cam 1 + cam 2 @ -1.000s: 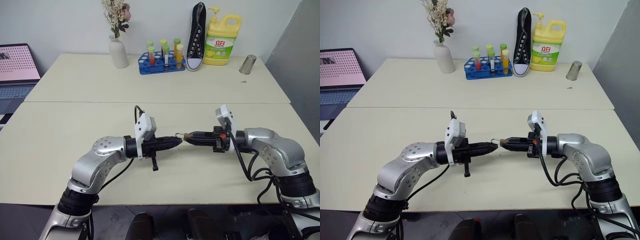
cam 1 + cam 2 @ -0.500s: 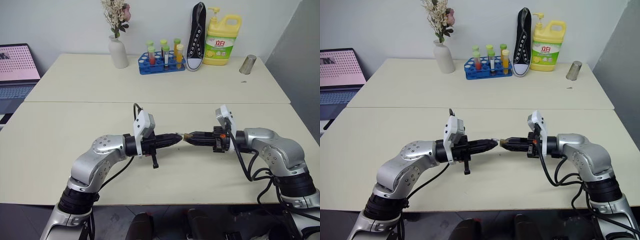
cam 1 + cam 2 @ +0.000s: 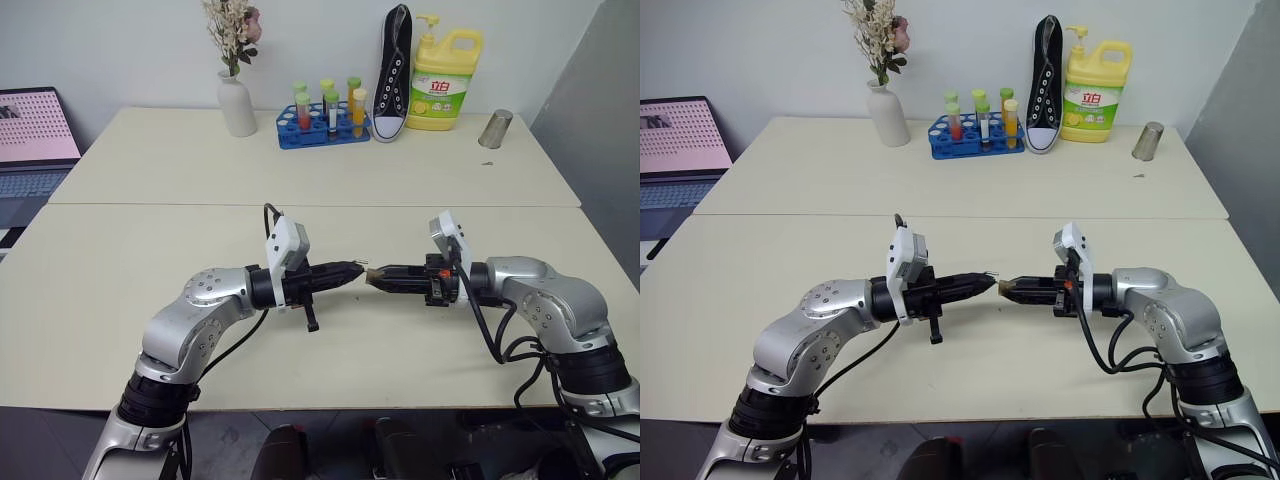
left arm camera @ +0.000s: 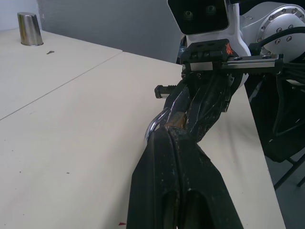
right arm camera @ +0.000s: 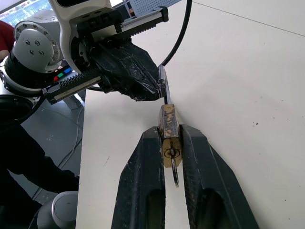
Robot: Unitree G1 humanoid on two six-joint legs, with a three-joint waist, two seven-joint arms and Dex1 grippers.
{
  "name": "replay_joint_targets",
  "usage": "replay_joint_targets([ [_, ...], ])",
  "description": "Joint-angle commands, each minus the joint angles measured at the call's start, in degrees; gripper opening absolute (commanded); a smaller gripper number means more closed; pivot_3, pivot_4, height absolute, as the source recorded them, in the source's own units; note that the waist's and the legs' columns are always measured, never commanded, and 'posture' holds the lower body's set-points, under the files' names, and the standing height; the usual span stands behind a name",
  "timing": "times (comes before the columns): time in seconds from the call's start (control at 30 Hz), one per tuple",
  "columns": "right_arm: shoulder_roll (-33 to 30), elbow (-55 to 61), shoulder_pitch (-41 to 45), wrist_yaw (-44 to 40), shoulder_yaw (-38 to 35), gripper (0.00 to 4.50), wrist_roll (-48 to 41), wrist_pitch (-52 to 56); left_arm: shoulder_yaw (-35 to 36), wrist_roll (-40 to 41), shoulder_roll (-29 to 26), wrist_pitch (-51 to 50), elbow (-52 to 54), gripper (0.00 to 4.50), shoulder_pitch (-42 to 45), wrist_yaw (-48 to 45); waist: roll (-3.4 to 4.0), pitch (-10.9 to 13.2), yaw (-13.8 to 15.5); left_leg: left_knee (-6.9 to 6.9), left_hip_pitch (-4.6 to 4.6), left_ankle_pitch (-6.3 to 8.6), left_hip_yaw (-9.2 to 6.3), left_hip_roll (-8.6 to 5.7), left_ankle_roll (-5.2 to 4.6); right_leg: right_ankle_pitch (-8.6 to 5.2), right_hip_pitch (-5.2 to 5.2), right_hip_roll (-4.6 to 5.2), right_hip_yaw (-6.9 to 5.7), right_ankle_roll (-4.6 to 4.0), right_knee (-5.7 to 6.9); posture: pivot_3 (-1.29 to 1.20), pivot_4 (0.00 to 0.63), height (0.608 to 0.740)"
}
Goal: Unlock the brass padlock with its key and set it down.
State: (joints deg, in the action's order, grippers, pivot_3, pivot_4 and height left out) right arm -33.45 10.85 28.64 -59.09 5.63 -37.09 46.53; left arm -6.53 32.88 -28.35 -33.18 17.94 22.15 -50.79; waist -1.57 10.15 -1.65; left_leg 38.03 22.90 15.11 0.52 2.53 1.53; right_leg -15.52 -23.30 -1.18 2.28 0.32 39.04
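Gripping the padlock (image 5: 168, 125), the right gripper (image 5: 170, 143) holds steady; the shut left gripper (image 3: 352, 270) pinches its shackle, tilted slightly higher.

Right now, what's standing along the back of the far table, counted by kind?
Vase of flowers: 1
Rack of tubes: 1
Shoe: 1
Yellow bottle: 1
Metal cup: 1
Total: 5

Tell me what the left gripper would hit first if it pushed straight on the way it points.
The left gripper points level at the right gripper. It is already at the thin silvery shackle of the small golden-brass padlock, so it would push into the padlock body, then the right gripper's black fingers.
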Motion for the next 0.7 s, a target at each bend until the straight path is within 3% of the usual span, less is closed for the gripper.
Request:
replay_joint_targets([
  [0.03, -0.47, 1.14, 0.15, -0.59, -0.90, 0.14, -0.31, -1.12, 0.77, 0.52, -0.50, 1.17, 2.99, 0.00, 0.15, -0.77, 0.00, 0.00, 0.00, 0.00, 0.00, 0.00, 0.00, 0.00, 0.00, 0.00, 0.00, 0.00, 0.00, 0.00, 0.00, 0.00, 0.150, 0.740],
  [0.23, -0.86, 0.65, 0.48, -0.32, -1.24, 0.14, -0.37, -0.41, 1.27, -2.93, -5.98, 7.32, 6.81, 0.00, -3.48, -5.31, 0.02, 0.01, -0.20, -0.03, -0.02, 0.00, 0.03, 0.03, 0.00, 0.00, -0.01, 0.00, 0.04, -0.02, -0.02, 0.00, 0.150, 0.740],
  [0.33, -1.41, -0.31, 1.21, -0.39, -0.98, 0.14, -0.43, 0.67, -0.30, -13.44, -11.22, 22.24, 4.40, 0.18, -6.01, -8.88, 0.01, 0.02, -0.04, -0.05, -0.02, 0.00, 0.01, 0.03, 0.00, -0.02, -0.02, 0.00, 0.01, -0.03, -0.02, 0.00, 0.150, 0.740],
  [0.47, -2.65, -1.68, 2.89, -1.27, 0.06, 0.14, -1.22, 4.36, 0.10, -21.85, -13.59, 40.86, -1.82, 1.20, -7.65, -10.16, 0.04, 0.03, 0.04, -0.06, -0.06, 0.00, 0.08, 0.01, 0.00, -0.03, -0.01, 0.01, 0.04, -0.09, -0.02, 0.00, 0.150, 0.740],
  [0.7, -2.98, -5.67, 6.03, -1.78, 2.93, 0.14, -1.59, 13.03, -0.05, -24.59, -11.48, 49.46, -6.33, 3.54, -6.82, -8.41, 0.04, 0.04, 0.04, -0.06, -0.01, 0.01, 0.11, 0.02, -0.01, -0.03, -0.03, 0.22, 0.05, -0.09, -0.06, 0.00, 0.150, 0.740],
])
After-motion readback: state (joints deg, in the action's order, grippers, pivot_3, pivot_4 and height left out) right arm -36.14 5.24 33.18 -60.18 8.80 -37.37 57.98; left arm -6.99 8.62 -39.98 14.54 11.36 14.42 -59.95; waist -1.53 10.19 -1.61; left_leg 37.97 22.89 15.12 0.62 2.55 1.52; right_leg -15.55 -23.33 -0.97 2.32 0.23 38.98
